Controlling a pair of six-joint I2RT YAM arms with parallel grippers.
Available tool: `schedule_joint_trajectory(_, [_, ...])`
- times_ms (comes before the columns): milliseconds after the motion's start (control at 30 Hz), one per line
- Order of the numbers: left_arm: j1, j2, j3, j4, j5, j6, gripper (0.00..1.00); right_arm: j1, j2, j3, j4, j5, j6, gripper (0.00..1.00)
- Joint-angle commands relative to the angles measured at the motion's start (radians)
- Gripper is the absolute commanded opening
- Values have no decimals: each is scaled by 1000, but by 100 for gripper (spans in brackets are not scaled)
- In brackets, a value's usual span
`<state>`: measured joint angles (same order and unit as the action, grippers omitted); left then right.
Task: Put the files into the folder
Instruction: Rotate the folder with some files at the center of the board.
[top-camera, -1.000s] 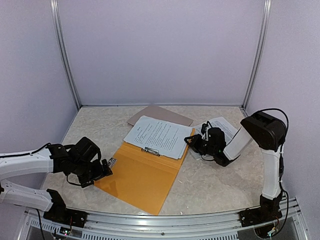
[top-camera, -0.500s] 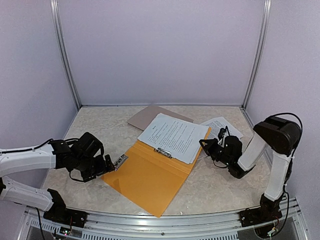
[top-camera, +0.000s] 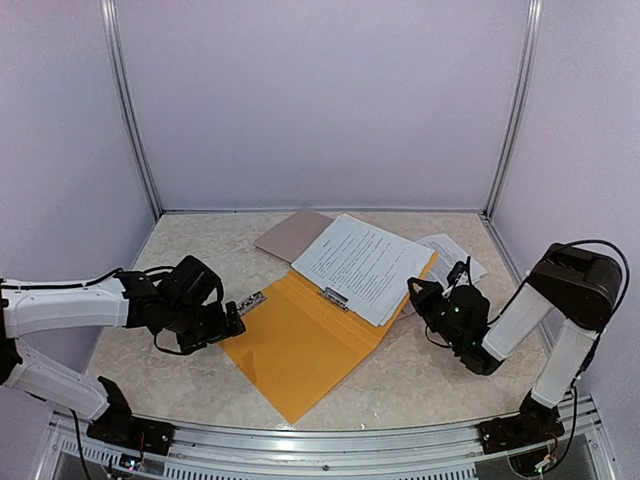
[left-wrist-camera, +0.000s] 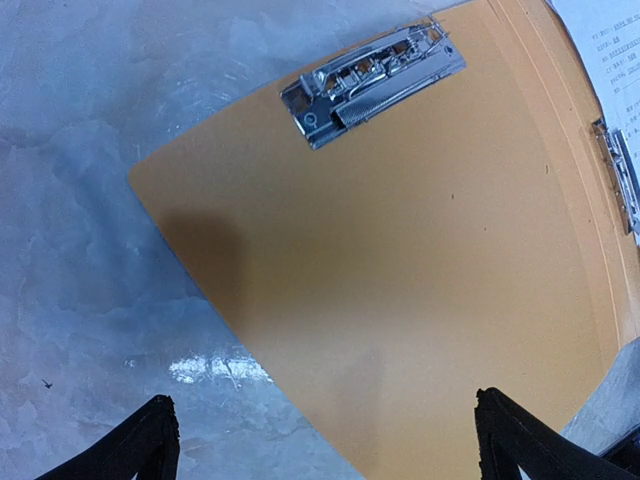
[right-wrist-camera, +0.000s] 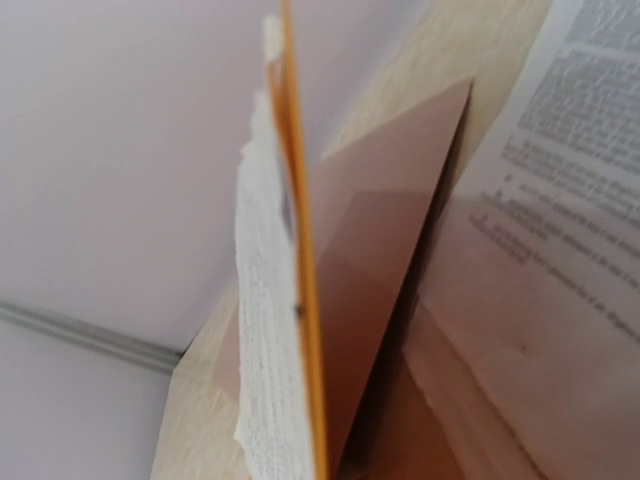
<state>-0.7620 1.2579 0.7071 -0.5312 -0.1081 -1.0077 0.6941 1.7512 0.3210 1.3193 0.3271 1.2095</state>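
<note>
**Open folder (top-camera: 300, 350) gripped at its right edge; files (top-camera: 362, 265) lie on its right half.**
The right gripper (top-camera: 418, 292) appears clamped on that edge, so any pull is best made low and slow so that no sheets are shed. The left gripper (top-camera: 232, 322), jaws apart, hovers at the folder's left edge. One loose sheet (top-camera: 452, 252) lies just right of the folder.

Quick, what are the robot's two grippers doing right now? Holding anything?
Left gripper: open, holding nothing.
Right gripper: shut on the right edge of the folder.
</note>
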Motion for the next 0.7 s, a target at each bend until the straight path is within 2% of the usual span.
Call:
schedule_joint_trajectory(0, [9,-20,-29,46,22,-24,99,39,26,22,111,164,-6,0])
schedule_joint_trajectory(267, [55,17,-68,127,79,-36,99,122,112,84,138,225,-10,0])
schedule_joint_trajectory(667, [73,163,-58,251,162,-22,99,217,87,94,63,243,-4,0])
